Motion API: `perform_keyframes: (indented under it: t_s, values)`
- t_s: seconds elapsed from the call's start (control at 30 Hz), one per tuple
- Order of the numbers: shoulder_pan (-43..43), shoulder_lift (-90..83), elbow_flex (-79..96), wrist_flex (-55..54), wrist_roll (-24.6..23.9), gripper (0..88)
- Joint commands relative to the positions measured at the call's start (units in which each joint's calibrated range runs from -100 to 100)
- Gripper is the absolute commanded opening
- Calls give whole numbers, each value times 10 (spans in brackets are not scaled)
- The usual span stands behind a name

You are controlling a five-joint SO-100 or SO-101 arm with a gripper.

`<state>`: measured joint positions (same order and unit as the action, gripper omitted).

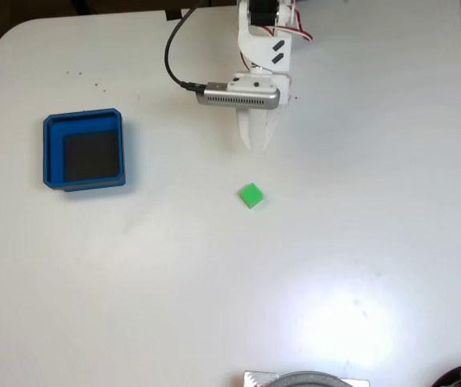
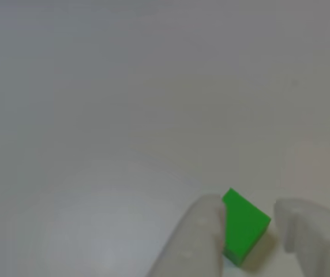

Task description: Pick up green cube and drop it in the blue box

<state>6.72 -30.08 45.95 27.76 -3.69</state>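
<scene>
green cube (image 1: 251,195) flat on table (image 1: 359,242), corner toward pincer (image 1: 257,142)

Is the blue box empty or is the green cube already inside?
Empty: the blue box shows only its dark floor, and the green cube sits on the table, out of it.

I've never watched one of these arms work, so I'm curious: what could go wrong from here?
1. The green cube sits turned at an angle to the gripper, so the jaws may catch corners and twist or nudge it away.
2. The jaws look only slightly apart in the fixed view; they might land on top of the cube.
3. The blue box has low walls, so a poorly aimed drop could bounce out.
</scene>
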Motion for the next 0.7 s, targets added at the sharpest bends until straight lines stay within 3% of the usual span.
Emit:
perform_keyframes:
  t_s: [0.0, 0.4, 0.67]
  values:
    - [8, 52, -93, 9, -2, 27]
    - [20, 275, -495, 362, -3, 27]
    - [20, 403, -626, 407, -6, 29]
